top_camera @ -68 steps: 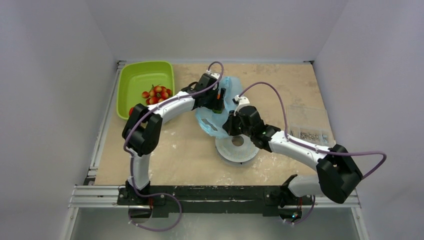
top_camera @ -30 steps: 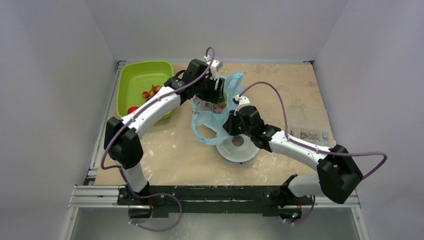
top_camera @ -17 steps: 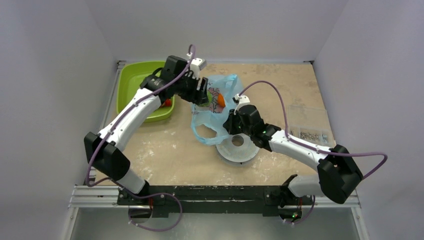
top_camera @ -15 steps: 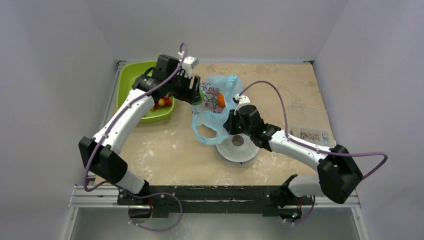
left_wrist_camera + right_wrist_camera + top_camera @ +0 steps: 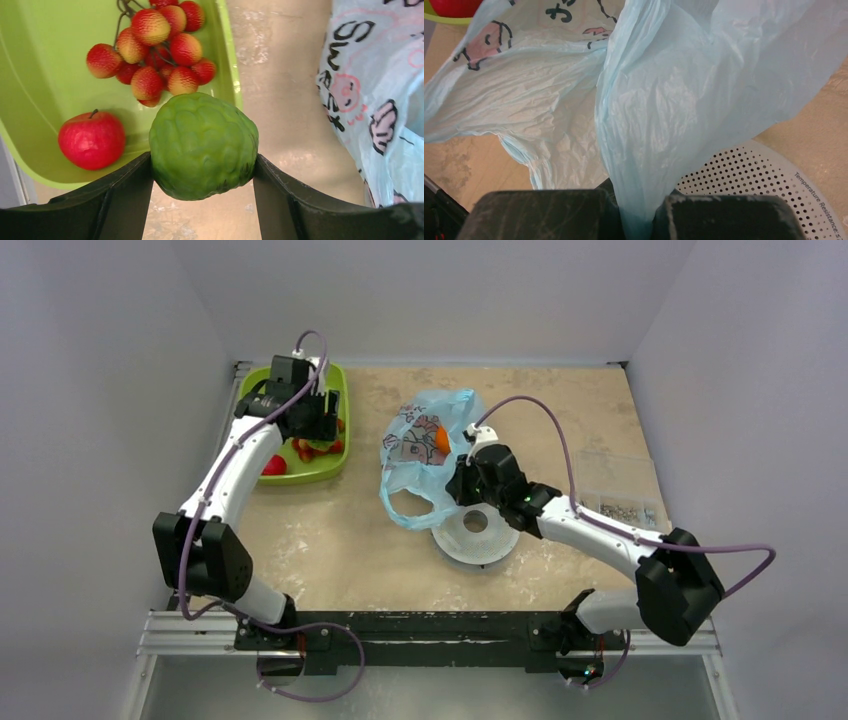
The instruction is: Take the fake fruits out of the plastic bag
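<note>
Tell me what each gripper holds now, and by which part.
The left gripper holds the green fruit by its two sides. The right gripper pinches a gathered fold of the plastic bag.

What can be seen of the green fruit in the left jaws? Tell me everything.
The green fruit is a round, glossy, plastic-looking ball with a bumpy, lobed skin, darker in the creases. The left jaws clamp it from both sides, above the rim of the lime tray. Nothing else touches it.
</note>
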{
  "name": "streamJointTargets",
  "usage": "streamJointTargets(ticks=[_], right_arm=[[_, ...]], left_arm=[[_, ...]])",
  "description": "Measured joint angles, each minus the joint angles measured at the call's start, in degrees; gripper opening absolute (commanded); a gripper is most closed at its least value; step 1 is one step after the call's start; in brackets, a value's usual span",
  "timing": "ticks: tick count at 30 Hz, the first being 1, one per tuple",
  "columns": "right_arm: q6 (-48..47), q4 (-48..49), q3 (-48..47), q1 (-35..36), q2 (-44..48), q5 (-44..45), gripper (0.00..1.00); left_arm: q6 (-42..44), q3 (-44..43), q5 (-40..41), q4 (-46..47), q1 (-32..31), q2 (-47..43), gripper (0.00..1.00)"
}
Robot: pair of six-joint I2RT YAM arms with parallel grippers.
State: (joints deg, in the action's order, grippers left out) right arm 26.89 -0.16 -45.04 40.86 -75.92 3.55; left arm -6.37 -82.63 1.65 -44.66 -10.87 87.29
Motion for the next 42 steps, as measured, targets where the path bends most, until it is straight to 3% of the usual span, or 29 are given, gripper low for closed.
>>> streamJointTargets(ticks=[7, 19, 26, 34, 39, 42], right_arm=[[-0.6, -2.0, -3.9, 0.0, -0.7, 0.0, 0.00], [-0.8, -4.0, -5.5, 0.0, -2.2, -0.8, 0.00], [-0.8, -5.4, -6.7, 0.0, -2.8, -1.8, 0.00], [0.1, -6.4, -6.7, 0.0, -2.8, -2.8, 0.00], [0.1, -6.6, -6.9, 0.0, -2.8, -3.1, 0.00], [0.1, -7.0, -7.8, 0.0, -3.3, -3.1, 0.00]], left_arm=[[-0.1, -2.3, 3.4, 0.3, 5.0, 5.4, 0.00], [-2.6, -5.2, 0.7, -0.9, 17.8, 12.6, 0.00], [-3.5, -8.3, 0.3, -2.6, 20.5, 15.6, 0.00], [-4.2, -9.2, -3.8, -3.1, 21.8, 19.3, 0.24], [-4.6, -9.8, -5.9, -2.6, 22.4, 20.7, 0.32], [-4.6, -10.8, -6.4, -2.5, 22.5, 22.1, 0.44]])
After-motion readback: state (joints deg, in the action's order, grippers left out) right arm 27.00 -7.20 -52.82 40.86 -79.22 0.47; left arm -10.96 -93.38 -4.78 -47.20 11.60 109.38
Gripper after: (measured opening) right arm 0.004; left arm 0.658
